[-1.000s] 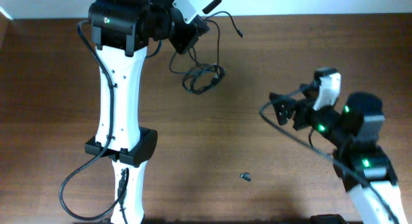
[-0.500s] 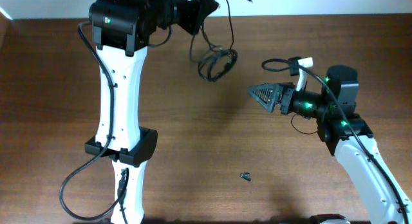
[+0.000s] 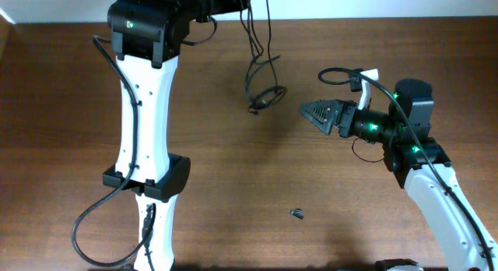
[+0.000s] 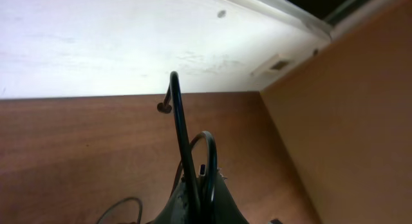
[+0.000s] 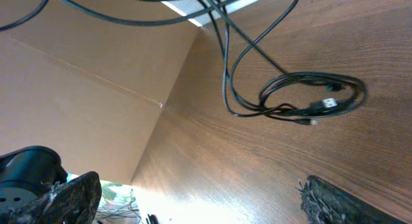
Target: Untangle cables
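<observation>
**Left gripper [image 4: 196, 201] holds up black cables [image 3: 267, 97]; right gripper [image 3: 308, 111] stands open beside them**

From above, the thin, long black cables hang from the left gripper. This is a black two-finger claw on a white-and-black arm, mostly cut off by the top edge of the view. A few strands run down from it and end in a loose coiled loop over the brown wooden table [image 3: 233, 170]. Whether the loop touches the wood cannot be told.

In the left wrist view, the left gripper is closed tight on the cables. Strands are pinched between its dark fingers, and one stiff strand arches up out of them to a small plug.

The right gripper, black with ridged fingers [image 5: 64, 198], points left toward the coiled loop. It sits to the loop's right, near it but not touching. Its jaws are spread wide and hold nothing. In its own wrist view, one finger shows at each bottom corner. The coil lies beyond them with small connectors tucked into it, and its strands climb out of the top of the frame.

A small dark stubby piece [image 3: 296, 214] lies alone on the table, well apart from the cables.
</observation>
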